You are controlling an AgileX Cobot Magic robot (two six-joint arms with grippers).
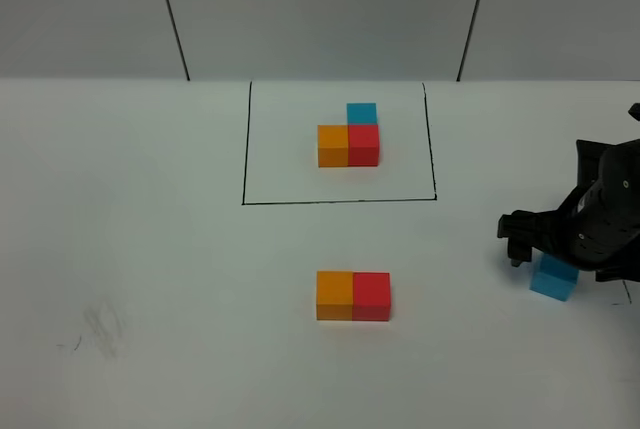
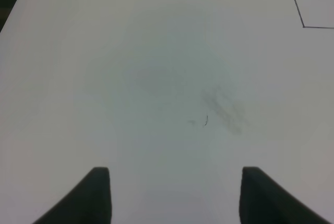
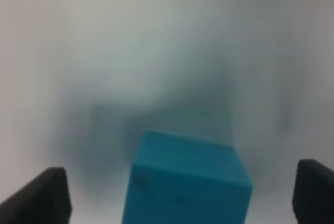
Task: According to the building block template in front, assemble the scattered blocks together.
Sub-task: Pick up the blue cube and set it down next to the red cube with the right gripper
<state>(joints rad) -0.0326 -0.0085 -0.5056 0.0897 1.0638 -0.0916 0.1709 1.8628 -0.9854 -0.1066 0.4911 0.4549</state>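
The building block template [image 1: 349, 139] is an L of orange, red and light blue cubes inside a black drawn rectangle at the back middle. Two scattered blocks, the orange cube [image 1: 334, 295] and the red cube [image 1: 371, 296], sit joined side by side on the table nearer the front. The light blue cube [image 1: 553, 277] lies at the right, turned at an angle. My right gripper [image 1: 548, 257] is open over it. In the right wrist view the blue cube [image 3: 185, 182] sits between the spread fingers [image 3: 44, 198] without touching them. My left gripper [image 2: 177, 198] is open and empty over bare table.
The white table [image 1: 150, 249] has a faint grey smudge [image 1: 100, 329] at the front left, also seen in the left wrist view [image 2: 224, 110]. A corner of the black outline [image 2: 302, 25] shows there too. A white panel wall stands behind the table.
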